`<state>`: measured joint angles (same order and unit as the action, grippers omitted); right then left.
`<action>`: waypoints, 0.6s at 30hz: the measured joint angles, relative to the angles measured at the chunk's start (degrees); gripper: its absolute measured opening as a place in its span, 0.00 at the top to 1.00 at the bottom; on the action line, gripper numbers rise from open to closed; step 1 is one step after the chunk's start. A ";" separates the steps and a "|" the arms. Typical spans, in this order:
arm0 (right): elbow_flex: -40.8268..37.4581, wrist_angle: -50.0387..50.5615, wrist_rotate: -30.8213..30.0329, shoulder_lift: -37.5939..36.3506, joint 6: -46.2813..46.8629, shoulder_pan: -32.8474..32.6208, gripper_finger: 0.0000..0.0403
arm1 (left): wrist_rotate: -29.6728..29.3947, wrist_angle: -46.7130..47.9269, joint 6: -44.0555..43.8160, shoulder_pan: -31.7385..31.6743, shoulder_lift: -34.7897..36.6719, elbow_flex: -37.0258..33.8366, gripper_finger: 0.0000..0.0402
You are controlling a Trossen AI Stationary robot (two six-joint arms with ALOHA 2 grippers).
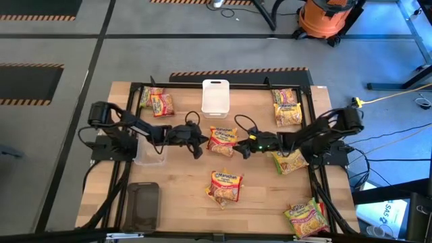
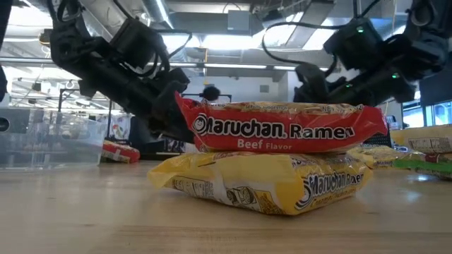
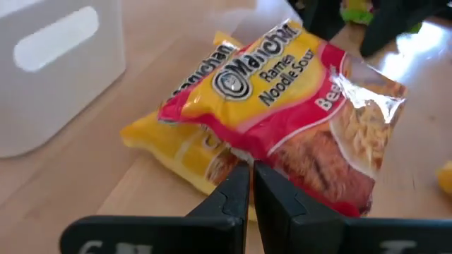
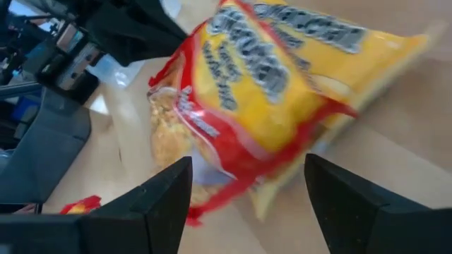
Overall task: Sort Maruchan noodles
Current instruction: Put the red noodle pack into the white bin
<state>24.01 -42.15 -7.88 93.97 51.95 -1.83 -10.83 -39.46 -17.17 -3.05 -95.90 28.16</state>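
A red-banded beef Maruchan packet (image 1: 223, 137) (image 3: 282, 92) lies at the table's middle, partly on top of a yellow packet (image 3: 176, 141). My left gripper (image 1: 200, 143) (image 3: 252, 173) is at this packet's left edge, shut down to a thin slit. My right gripper (image 1: 244, 147) (image 4: 247, 183) hovers open at the packet's right side, and the packet (image 4: 261, 92) shows between and beyond its fingers, apart from them. More packets lie scattered around the table. My left gripper has the red packet by its left edge (image 3: 244, 159), pinched between the two fingertips. It comes nearly level from the table's left. The fingertips themselves cover the exact spot. The packet's far part still rests on the yellow packet.
A white bin (image 1: 215, 96) stands at the far middle and a clear bin (image 1: 150, 152) under my left arm, with a dark tray (image 1: 142, 202) near left. Another red-on-yellow stack (image 1: 226, 185) (image 2: 275, 130) lies near the middle. Packets also lie far left (image 1: 156, 101), far right (image 1: 287, 106), right (image 1: 290, 160) and near right (image 1: 307, 216).
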 joint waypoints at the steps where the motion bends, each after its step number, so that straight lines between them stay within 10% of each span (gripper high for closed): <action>1: 0.85 0.00 0.13 0.79 -0.17 -0.01 0.38 | 0.00 -0.30 -0.04 0.00 -0.45 -0.02 0.96; 18: 8.08 -0.16 -1.56 4.66 -7.22 -0.02 0.38 | 5.47 -2.29 6.55 1.31 -0.98 2.99 0.96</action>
<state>32.09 -42.31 -9.44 98.63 44.73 -1.85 -5.36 -41.75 -10.63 -1.74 -96.88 31.15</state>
